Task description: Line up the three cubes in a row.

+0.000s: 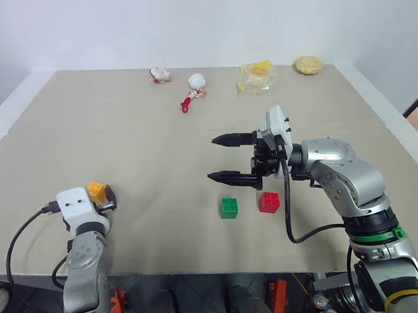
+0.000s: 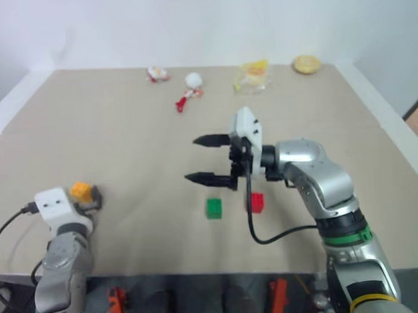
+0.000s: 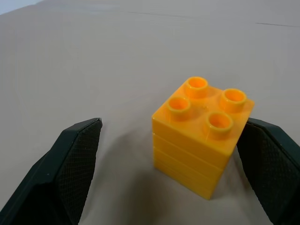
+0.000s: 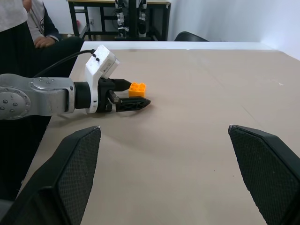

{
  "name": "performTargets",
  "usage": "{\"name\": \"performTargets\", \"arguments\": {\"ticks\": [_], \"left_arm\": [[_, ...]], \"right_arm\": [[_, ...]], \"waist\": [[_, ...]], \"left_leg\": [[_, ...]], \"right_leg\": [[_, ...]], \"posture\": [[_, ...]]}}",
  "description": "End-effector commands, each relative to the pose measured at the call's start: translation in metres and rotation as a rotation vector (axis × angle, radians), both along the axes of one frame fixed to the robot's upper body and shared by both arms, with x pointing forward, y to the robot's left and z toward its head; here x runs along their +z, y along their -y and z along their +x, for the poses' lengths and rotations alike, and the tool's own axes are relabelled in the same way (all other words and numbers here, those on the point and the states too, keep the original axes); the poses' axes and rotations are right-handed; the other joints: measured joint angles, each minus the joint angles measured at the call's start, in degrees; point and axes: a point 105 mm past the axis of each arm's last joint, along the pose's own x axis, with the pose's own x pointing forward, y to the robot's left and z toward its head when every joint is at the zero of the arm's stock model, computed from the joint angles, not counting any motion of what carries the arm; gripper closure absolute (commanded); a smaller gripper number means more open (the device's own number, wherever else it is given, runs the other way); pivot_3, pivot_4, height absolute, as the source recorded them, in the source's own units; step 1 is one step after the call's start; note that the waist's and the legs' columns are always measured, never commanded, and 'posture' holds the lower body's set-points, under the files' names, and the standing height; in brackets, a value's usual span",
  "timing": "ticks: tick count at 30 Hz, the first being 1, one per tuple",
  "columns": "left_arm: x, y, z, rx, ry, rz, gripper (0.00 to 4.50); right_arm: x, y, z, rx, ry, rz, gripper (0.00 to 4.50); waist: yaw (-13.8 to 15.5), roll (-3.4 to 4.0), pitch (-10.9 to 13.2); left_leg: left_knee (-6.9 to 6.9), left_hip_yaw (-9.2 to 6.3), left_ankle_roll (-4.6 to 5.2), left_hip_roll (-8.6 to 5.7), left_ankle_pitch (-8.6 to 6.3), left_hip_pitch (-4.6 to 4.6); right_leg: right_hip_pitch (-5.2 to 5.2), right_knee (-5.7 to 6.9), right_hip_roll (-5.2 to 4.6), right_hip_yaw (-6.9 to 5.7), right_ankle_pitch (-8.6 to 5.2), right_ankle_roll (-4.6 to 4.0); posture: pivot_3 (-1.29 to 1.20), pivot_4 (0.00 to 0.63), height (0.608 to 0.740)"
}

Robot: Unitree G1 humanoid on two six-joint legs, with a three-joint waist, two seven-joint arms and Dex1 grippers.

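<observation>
Table [image 1: 122,133]: left claw [image 1: 103,197] (spread) flanks orange-yellow cube [image 1: 96,191].

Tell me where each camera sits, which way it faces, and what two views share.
Left eye view: on the head, looking forward and down at the table; both arms show, with the green cube and red cube.
Right eye view: the head camera's other eye, same scene.
Left wrist view: looks along the left gripper, whose open fingers flank the orange-yellow cube.
Right wrist view: looks along the open right gripper across the table.
Shared: the right wrist view also shows the left gripper and orange-yellow cube.
</observation>
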Motion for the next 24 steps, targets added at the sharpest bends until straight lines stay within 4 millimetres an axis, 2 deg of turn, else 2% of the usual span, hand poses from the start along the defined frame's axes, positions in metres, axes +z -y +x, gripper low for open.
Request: {"name": "performTargets", "arguments": {"ticks": [1, 9, 15, 24], "left_arm": [[0.008, -0.013, -0.005, 0.044, 0.029, 0.029, 0.04], [0.007, -0.023, -0.004, 0.060, 0.031, 0.044, 0.04], [0.009, -0.018, 0.006, -0.019, 0.048, 0.038, 0.04], [0.010, -0.028, 0.014, -0.089, 0.045, 0.062, 0.04]], "right_arm": [[0.015, 0.000, -0.001, 0.010, 0.058, 0.011, 0.00], [0.014, -0.001, 0.001, 0.008, 0.061, 0.010, 0.00], [0.014, 0.000, 0.001, 0.002, 0.061, 0.008, 0.00], [0.014, 0.001, 0.002, -0.004, 0.064, 0.013, 0.00]], "waist": [[0.00, 0.00, 0.00], [-0.02, 0.00, 0.00], [-0.02, 0.00, 0.00], [-0.02, 0.00, 0.00]], "left_leg": [[0.00, 0.00, 0.00, 0.00, 0.00, 0.00], [-0.01, 0.02, 0.00, 0.00, 0.00, 0.00], [-0.02, 0.02, 0.00, 0.00, 0.00, 0.00], [-0.10, 0.05, 0.00, 0.01, 0.00, 0.00]], "right_leg": [[0.00, 0.00, 0.00, 0.00, 0.00, 0.00], [-0.02, 0.00, -0.01, 0.00, 0.00, -0.01], [-0.03, 0.00, -0.01, 0.00, 0.00, -0.01], [-0.05, 0.00, -0.03, 0.00, -0.02, -0.03]], "posture": [[0.00, 0.150, 0.740], [0.00, 0.150, 0.740], [0.00, 0.150, 0.740], [0.00, 0.150, 0.740]]}}
